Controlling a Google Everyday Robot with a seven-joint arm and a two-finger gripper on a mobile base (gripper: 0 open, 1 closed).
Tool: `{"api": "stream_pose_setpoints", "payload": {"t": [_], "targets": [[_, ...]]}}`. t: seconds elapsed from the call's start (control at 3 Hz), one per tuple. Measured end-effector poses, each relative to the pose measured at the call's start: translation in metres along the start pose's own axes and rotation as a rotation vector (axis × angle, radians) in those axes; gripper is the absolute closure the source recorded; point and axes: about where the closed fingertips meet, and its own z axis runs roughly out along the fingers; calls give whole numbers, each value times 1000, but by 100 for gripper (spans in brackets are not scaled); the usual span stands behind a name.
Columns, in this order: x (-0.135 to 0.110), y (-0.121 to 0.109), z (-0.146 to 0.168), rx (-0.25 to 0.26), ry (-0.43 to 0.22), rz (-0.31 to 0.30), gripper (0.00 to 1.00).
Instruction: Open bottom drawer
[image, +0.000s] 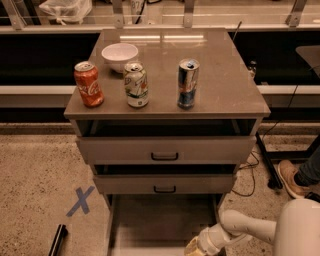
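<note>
The bottom drawer (161, 224) stands pulled out below the cabinet's two other drawers. Its shallow grey tray shows, but its front and handle are cut off by the lower edge of the camera view. My gripper (193, 248) is at the tray's front right, at the lower edge of the view, on the end of my white arm (245, 227). The middle drawer (164, 183) and the top drawer (164, 149) each show a black bar handle and sit slightly out.
On the cabinet top (225, 85) stand a red cola can (88, 84), a white-green can (135, 84), a silver-blue can (187, 84) and a white bowl (119, 54). A blue tape X (80, 201) marks the floor on the left. A person's shoe (290, 178) and cables lie on the right.
</note>
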Motion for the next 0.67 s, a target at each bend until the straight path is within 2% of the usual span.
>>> {"api": "stream_pose_setpoints", "payload": {"t": [0.33,0.67], "targets": [[-14,-15,-40,227,-43,-37,100],[-21,-21,-66,344,-88,-37,100]]}}
